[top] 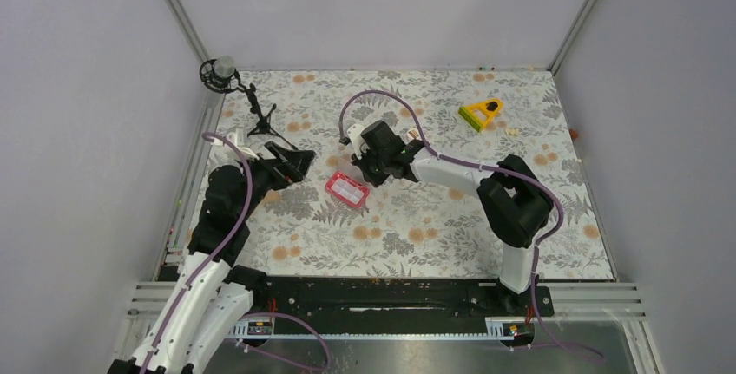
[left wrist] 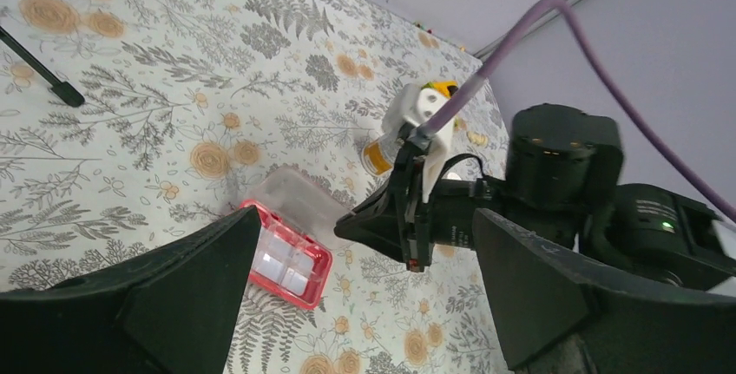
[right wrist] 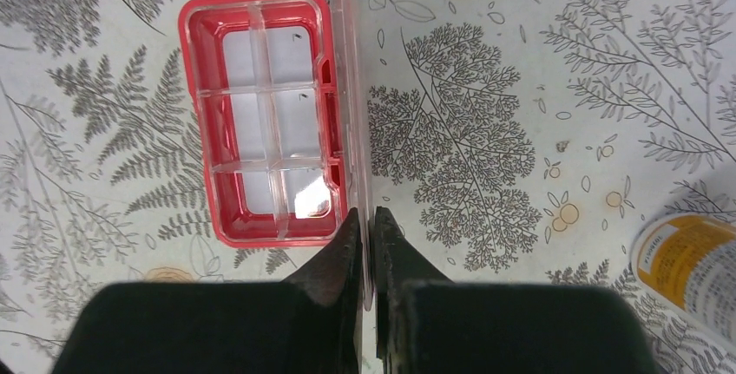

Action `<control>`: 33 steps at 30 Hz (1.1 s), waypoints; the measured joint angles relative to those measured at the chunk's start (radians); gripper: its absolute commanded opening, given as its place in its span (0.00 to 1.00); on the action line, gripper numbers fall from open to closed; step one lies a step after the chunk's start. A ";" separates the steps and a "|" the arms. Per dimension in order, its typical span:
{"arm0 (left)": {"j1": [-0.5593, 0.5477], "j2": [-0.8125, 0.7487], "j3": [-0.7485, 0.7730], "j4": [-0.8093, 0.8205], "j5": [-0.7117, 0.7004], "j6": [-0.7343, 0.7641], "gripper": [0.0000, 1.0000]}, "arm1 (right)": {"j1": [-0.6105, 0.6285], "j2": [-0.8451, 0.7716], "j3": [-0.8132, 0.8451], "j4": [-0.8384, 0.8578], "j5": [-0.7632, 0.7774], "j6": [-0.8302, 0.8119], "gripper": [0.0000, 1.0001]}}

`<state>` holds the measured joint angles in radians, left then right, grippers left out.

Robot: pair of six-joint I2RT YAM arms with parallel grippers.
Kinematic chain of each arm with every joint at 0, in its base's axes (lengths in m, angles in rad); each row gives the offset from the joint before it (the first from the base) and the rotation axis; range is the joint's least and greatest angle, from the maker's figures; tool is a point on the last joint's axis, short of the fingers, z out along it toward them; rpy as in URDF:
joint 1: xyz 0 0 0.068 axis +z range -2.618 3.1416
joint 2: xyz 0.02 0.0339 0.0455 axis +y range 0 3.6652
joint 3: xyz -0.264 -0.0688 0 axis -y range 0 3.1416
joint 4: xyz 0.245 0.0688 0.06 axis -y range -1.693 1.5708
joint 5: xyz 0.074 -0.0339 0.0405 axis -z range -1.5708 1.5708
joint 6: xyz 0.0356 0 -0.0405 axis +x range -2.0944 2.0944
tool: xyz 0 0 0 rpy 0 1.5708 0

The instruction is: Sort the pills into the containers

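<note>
nearest the bases the tray point(right wrist: 193, 131) is seen lying flat on the cloth point(right wrist: 521, 88), and its six clear compartments look bare. its clear lid point(right wrist: 345, 62) is raised along one long side and is pinched at the edge by the right gripper point(right wrist: 368, 218), whose jaws are closed on it. the left gripper point(top: 291, 164) is held wide and empty high above the table, off to the left of the tray. the step in hand is judged to be opening the tray; next the lid must be laid fully back and let go, then pills fetched. no pills can be made out anywhere. farther off a bottle point(right wrist: 690, 274) is cut off by the frame edge, its cap hidden
</note>
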<state>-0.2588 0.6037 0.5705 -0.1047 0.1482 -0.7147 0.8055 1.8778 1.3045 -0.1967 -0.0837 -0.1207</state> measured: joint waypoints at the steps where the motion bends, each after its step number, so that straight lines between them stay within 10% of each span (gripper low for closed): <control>1: 0.000 -0.018 -0.010 0.006 -0.006 0.006 0.95 | -0.005 0.010 0.000 0.000 -0.011 -0.014 0.00; 7: 0.000 -0.066 -0.026 0.046 -0.053 0.027 0.98 | -0.019 0.055 0.030 -0.014 -0.044 -0.088 0.07; 11: 0.000 -0.058 -0.026 0.054 -0.086 0.039 0.99 | -0.019 0.078 0.072 -0.028 -0.053 -0.103 0.56; 15: 0.000 -0.031 -0.015 0.042 -0.115 0.050 0.99 | -0.020 0.082 0.096 -0.041 -0.048 -0.096 0.77; 33: 0.000 0.040 0.109 -0.089 -0.176 0.101 0.99 | -0.193 -0.195 0.116 -0.101 0.121 0.151 0.88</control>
<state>-0.2588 0.6437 0.6796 -0.1936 -0.0280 -0.6132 0.6121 1.6829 1.4204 -0.2981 0.0368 0.0303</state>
